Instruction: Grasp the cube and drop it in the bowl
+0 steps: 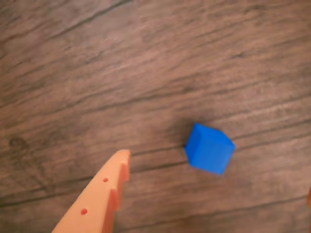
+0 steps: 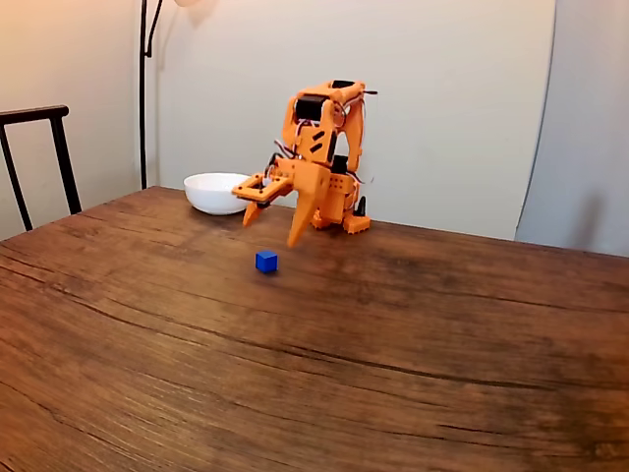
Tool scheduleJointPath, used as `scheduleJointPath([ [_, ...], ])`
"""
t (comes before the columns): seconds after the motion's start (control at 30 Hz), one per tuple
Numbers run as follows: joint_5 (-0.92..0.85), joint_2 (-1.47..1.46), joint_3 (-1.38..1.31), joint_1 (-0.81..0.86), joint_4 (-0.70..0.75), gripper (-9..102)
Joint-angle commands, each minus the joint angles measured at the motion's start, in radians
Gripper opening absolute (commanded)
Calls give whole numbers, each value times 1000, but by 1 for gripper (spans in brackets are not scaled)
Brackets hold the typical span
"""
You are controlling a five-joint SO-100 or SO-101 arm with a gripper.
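A tiny bright-blue cube (image 2: 266, 261) lies on the wooden table (image 2: 393, 374), in front of the orange arm. My gripper (image 2: 271, 230) hangs just above it, open, its two fingers spread with nothing between them. In the wrist view the cube (image 1: 210, 148) lies on the wood between the long orange finger (image 1: 104, 191) at the lower left and a sliver of the other finger at the right edge; my gripper (image 1: 216, 173) straddles it from above. The white bowl (image 2: 218, 192) stands at the table's back edge, left of the arm's base and behind the cube.
The arm's base (image 2: 339, 211) stands at the far edge of the table near the wall. A dark chair back (image 2: 39, 147) and a lamp pole (image 2: 143, 88) stand off the table at the left. Bare wood stretches toward the camera.
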Motion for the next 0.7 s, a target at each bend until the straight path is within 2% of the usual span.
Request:
scheduleJointPath([
  [0.0, -15, -8, -28, 11, -41, 55],
  [0.13, -44, -41, -28, 15, -40, 58],
  [0.67, -84, -190, -28, 28, -43, 58],
])
